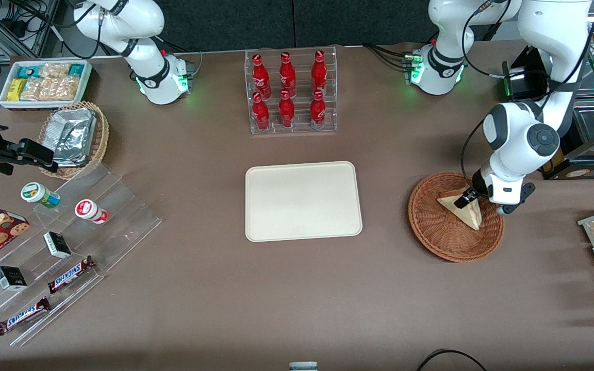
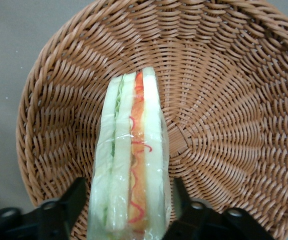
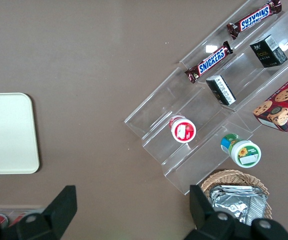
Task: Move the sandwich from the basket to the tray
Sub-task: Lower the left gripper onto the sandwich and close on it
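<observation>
Between the two black fingers (image 2: 78, 197) sits the sandwich (image 2: 133, 160), standing on edge. The fingers are spread to either side of it, one close along each bread face; whether the pads actually press the wrapper cannot be told. Gripper (image 2: 129, 205) is over the basket (image 2: 224, 100), well above the weave. Filling shows along the upturned edge: a red-orange band with a thin squiggle, a greenish layer next to it, white bread outside. Clear wrap covers the wedge.

From the front, the gripper (image 1: 466, 198) meets the sandwich (image 1: 464, 208) at the wedge's upper edge. The sandwich lies in the basket (image 1: 444, 232), its pale triangular face showing and its point toward the front camera. Wicker rim rings the wedge all round. The basket rests on the brown desk (image 1: 276, 299) at the working arm's end.

Out from the fingers toward the parked arm's end, well apart from the basket, the cream tray (image 1: 303, 201) lies flat on the desk, nothing on it. Farther from the front camera than the tray stands a clear rack of red bottles (image 1: 290, 93).

Farthest from the fingers, at the parked arm's end: a tan wicker basket with foil packets (image 1: 72, 138), a white box of snack packets (image 1: 45, 82), and a clear stepped stand (image 1: 116, 226) carrying two small pots, small dark boxes and chocolate bars.
</observation>
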Controlling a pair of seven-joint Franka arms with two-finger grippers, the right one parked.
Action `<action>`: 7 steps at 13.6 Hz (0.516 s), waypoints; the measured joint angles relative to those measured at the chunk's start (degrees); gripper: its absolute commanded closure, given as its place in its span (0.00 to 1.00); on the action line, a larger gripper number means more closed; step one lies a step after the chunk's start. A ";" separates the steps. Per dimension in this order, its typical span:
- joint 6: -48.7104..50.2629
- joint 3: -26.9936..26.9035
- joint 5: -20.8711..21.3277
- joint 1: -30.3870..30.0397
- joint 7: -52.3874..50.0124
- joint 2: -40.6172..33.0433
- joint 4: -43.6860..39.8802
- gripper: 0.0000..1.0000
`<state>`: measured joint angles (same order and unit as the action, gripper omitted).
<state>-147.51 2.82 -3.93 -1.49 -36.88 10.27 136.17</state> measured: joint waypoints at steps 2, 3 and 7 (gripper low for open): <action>0.16 0.02 0.00 0.00 -0.55 -0.01 0.02 1.00; 0.39 0.06 0.00 0.00 -0.56 -0.01 0.01 1.00; 3.01 2.07 0.02 0.05 -0.56 -1.12 -0.87 1.00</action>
<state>-144.50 4.89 -3.91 -1.44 -37.43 9.15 135.29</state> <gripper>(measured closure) 0.727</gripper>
